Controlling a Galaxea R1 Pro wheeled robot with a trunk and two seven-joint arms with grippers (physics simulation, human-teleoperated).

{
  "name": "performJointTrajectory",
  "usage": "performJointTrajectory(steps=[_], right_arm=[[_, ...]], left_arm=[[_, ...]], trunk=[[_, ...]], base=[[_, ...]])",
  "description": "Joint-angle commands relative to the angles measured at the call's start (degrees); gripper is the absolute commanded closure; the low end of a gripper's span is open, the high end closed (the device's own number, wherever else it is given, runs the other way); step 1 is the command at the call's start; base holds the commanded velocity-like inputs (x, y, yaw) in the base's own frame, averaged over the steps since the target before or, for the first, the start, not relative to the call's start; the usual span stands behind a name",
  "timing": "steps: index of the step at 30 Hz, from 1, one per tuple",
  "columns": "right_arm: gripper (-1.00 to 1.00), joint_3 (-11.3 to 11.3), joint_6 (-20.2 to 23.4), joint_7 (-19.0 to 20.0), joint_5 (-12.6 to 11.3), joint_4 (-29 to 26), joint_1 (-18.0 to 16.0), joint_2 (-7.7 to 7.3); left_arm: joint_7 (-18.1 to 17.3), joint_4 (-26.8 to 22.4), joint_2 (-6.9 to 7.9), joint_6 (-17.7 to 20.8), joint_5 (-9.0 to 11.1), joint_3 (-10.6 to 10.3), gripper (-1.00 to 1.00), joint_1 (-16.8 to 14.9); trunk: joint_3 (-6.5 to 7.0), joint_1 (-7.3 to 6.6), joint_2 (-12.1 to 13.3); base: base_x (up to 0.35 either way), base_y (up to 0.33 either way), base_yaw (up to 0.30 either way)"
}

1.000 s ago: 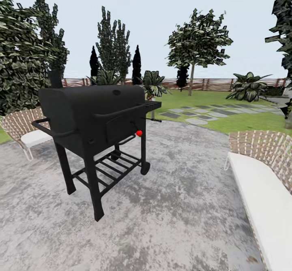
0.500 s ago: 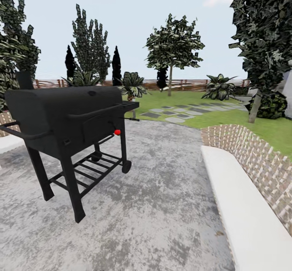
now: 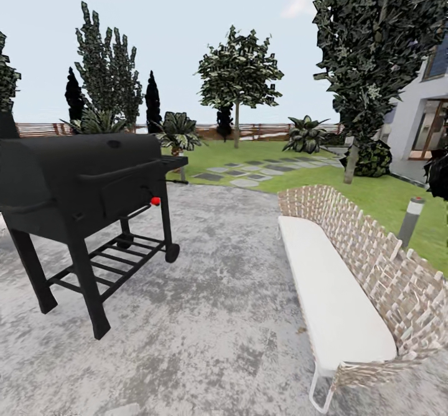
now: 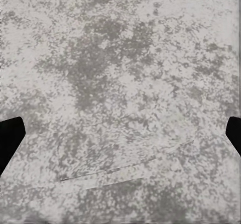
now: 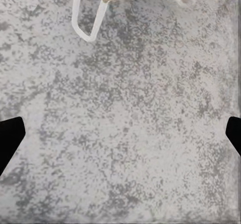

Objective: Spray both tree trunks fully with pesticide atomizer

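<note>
The pesticide atomizer is out of view. Two broad-leaved trees stand on the garden lawn point(image 3: 386, 195). One tree point(image 3: 238, 74) is far off at the centre, its thin trunk point(image 3: 236, 135) near the fence. The other tree point(image 3: 373, 43) is closer at the right, its grey-brown trunk point(image 3: 351, 162) rising beside a dark shrub. My left gripper point(image 4: 120, 136) is open over mottled grey paving, its black fingertips point(image 4: 10, 136) at the frame's edges. My right gripper point(image 5: 120, 138) is open too, over the same paving near a white bench leg point(image 5: 83, 18).
A black barbecue grill point(image 3: 87, 180) stands on the paved patio point(image 3: 236, 291) at the left. A long woven bench point(image 3: 348, 279) with a white seat lies at the right, a grey bollard lamp point(image 3: 410, 220) behind it. Stepping stones point(image 3: 249, 173) cross the lawn. A house wall point(image 3: 423, 117) is far right.
The camera has swung right: the grill has slid left in the picture, the bench shows in full, and the house and bollard lamp have come into view.
</note>
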Motion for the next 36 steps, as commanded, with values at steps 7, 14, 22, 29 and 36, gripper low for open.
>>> performJointTrajectory(steps=[7, 14, 22, 29, 36], right_arm=[[-1.00, 0.2, -0.2, 0.0, 0.2, 1.8, 0.0, -0.04], [-1.00, 0.3, -0.2, -0.1, 0.1, 1.9, 0.0, -0.05], [-1.00, 0.3, -0.2, -0.1, 0.1, 1.7, 0.0, -0.01], [-1.00, 0.3, -0.2, -0.1, 0.1, 1.8, 0.0, 0.05], [-1.00, 0.3, -0.2, -0.1, 0.1, 1.8, 0.0, 0.51]], left_arm=[[0.0, 0.0, 0.00, 0.0, 0.0, 0.0, -1.00, 0.0], [0.0, 0.0, 0.00, 0.0, 0.0, 0.0, -1.00, 0.0], [0.0, 0.0, 0.00, 0.0, 0.0, 0.0, -1.00, 0.0], [0.0, 0.0, 0.00, -0.1, 0.0, 0.0, -1.00, 0.0], [0.0, 0.0, 0.00, -0.1, 0.0, 0.0, -1.00, 0.0]], trunk=[[0.01, 0.00, 0.0], [0.01, 0.00, 0.0], [0.16, 0.00, 0.0], [0.47, 0.00, 0.0], [0.81, 0.00, 0.0]], base=[[-0.345, -0.001, -0.015], [-0.346, 0.000, -0.001], [-0.276, 0.000, -0.136], [-0.030, 0.000, -0.265], [-0.003, 0.000, -0.274]])
